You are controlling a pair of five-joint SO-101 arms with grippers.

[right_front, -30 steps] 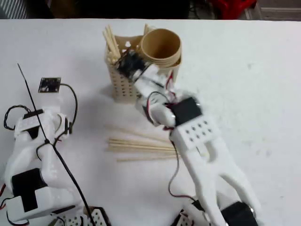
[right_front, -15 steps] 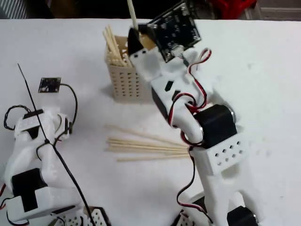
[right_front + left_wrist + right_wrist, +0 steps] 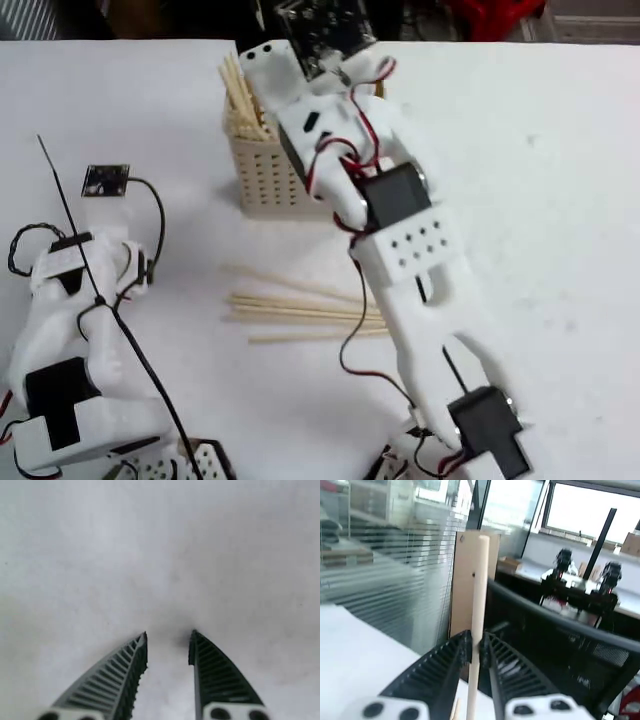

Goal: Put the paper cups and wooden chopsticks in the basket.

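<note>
In the high view the basket (image 3: pixel 262 185) is set toward 12 o'clock on the tabletop (image 3: pixel 540 180). Its 3 o'clock side is covered by the right arm (image 3: pixel 400 240), which is stretched across to it from the 5 o'clock edge. A bundle of chopsticks (image 3: pixel 236 95) is stood in the basket's 9 o'clock corner. Loose chopsticks (image 3: pixel 300 312) are laid flat at 6 o'clock of the basket, with their 3 o'clock ends passing under the arm. The left arm (image 3: pixel 70 320) is folded at 8 o'clock, with a small black board (image 3: pixel 105 180) and a cable (image 3: pixel 155 215) at its 12 o'clock. Open tabletop is found toward 3 o'clock.

From the right wrist, the right gripper (image 3: pixel 476 641) is seen clamped on a single chopstick (image 3: pixel 480 585), which is held upright against blinds (image 3: pixel 380 570) and a dark chair (image 3: pixel 580 650). From the left wrist, the left gripper (image 3: pixel 168 637) is seen slightly parted over bare tabletop.
</note>
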